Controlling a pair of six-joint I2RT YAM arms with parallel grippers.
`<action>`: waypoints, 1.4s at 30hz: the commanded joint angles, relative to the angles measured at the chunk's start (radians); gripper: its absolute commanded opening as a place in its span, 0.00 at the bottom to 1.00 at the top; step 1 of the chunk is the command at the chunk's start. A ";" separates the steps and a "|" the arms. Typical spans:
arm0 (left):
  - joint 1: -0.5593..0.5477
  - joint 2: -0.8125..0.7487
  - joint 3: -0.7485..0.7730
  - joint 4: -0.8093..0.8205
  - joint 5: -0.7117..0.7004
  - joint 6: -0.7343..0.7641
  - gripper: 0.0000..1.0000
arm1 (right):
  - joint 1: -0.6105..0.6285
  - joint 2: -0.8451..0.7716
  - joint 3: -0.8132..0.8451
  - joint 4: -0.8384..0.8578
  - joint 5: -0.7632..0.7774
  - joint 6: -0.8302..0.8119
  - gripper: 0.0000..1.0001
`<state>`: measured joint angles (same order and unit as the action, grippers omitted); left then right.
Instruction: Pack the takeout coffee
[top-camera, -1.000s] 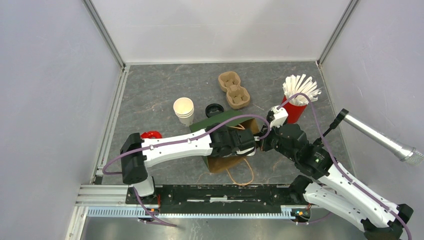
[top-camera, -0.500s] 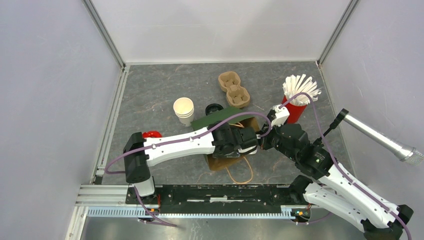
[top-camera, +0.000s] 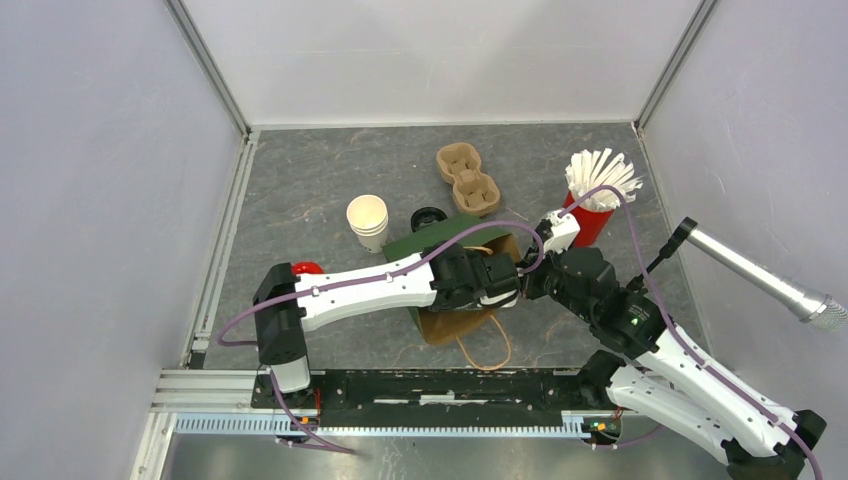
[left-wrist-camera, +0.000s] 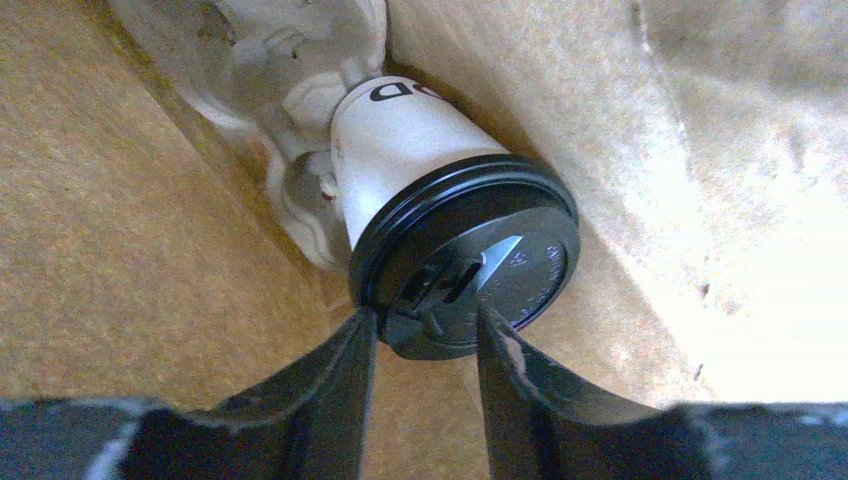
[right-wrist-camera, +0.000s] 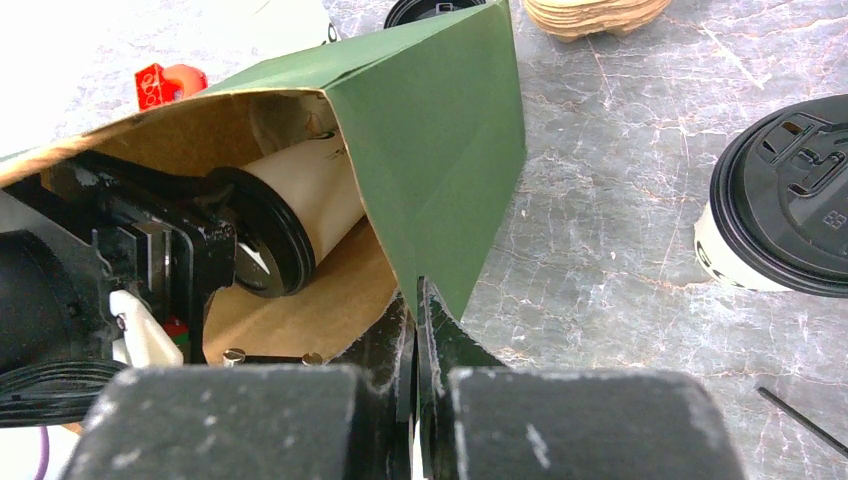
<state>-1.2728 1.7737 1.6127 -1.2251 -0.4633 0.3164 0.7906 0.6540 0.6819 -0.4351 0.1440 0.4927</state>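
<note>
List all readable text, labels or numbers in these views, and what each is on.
"D": dark print on the side of the takeout coffee, left wrist view. The letter beside it is partly hidden.
Raised marks on its black lid: too blurred to read.
Raised marks on the lid of the second lidded cup, right wrist view: too small to read.
Paper bag: no print visible.

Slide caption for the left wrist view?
Open left end effector at the black lid of the takeout coffee, tilted inside the paper bag.
</note>
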 joint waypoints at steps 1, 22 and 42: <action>0.017 0.030 0.040 0.070 -0.003 -0.056 0.45 | 0.020 0.001 0.004 0.075 -0.067 -0.024 0.00; 0.038 0.102 0.113 -0.115 -0.158 -0.250 0.30 | 0.020 0.012 0.001 0.085 -0.075 -0.032 0.00; 0.046 0.028 0.136 -0.012 0.038 -0.290 0.67 | 0.020 0.018 -0.004 0.097 -0.086 -0.032 0.00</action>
<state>-1.2617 1.8446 1.7363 -1.3968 -0.4656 0.1059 0.7887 0.6769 0.6724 -0.4019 0.1585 0.4927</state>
